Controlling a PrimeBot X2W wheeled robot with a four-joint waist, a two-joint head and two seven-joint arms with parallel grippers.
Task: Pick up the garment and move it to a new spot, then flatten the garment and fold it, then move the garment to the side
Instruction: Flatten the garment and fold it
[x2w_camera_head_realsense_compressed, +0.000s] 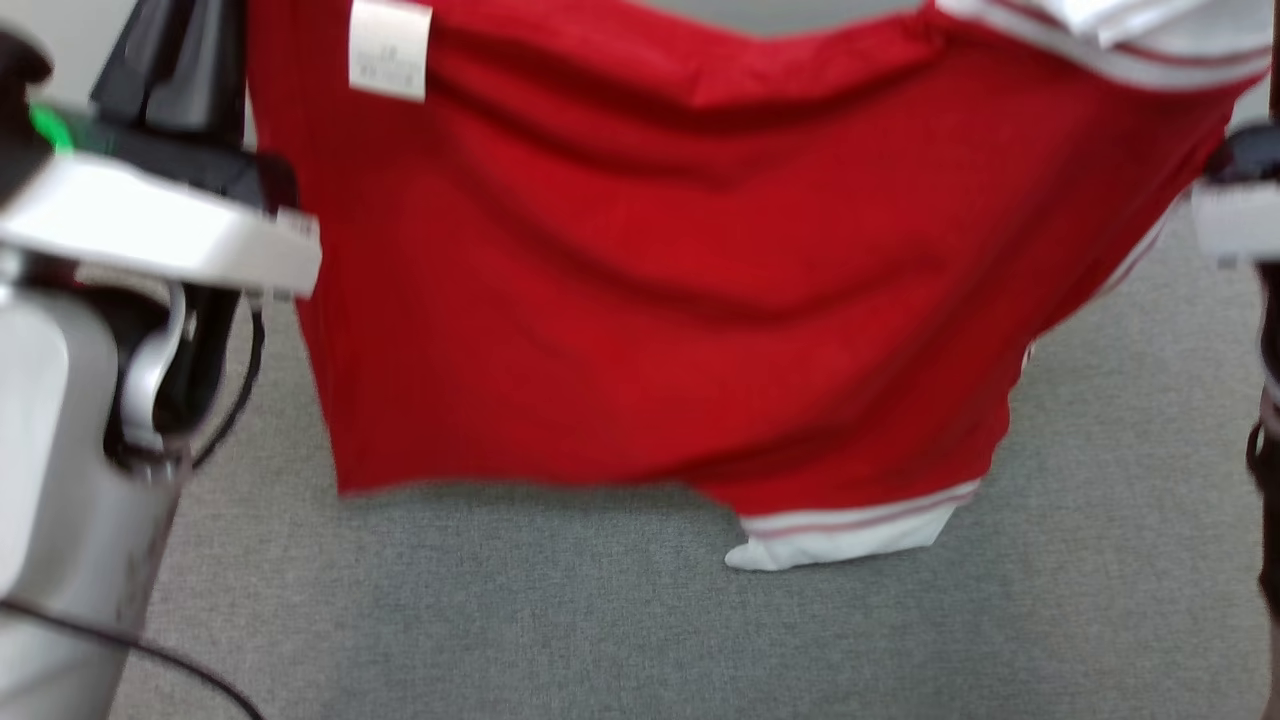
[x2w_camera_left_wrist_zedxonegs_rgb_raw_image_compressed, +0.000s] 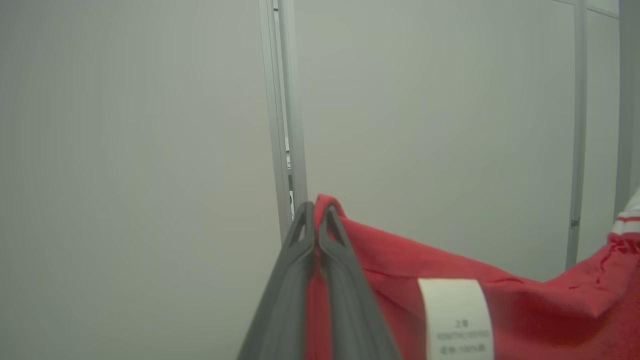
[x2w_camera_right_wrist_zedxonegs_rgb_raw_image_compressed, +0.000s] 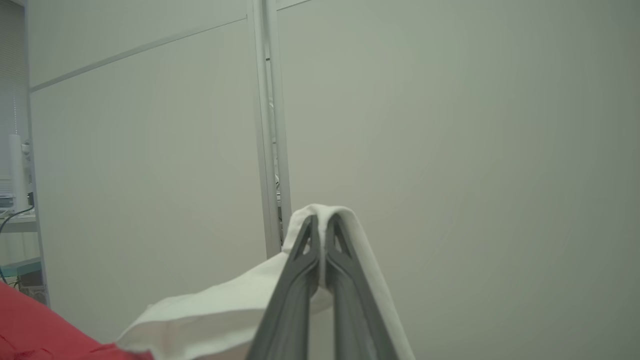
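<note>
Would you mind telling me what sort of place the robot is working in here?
Probably an office or lab: grey carpet, pale partition panels joined by metal strips, and a desk at one edge.

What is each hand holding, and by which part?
Both hold the red garment: the left hand pinches a red edge near the care label, the right hand pinches its white trim.

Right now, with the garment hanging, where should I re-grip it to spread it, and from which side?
Probably the white striped cuff at the lowest corner of the garment, coming from below: it hangs free as a thick, flat edge. The left gripper and right gripper pinch its top corners.
</note>
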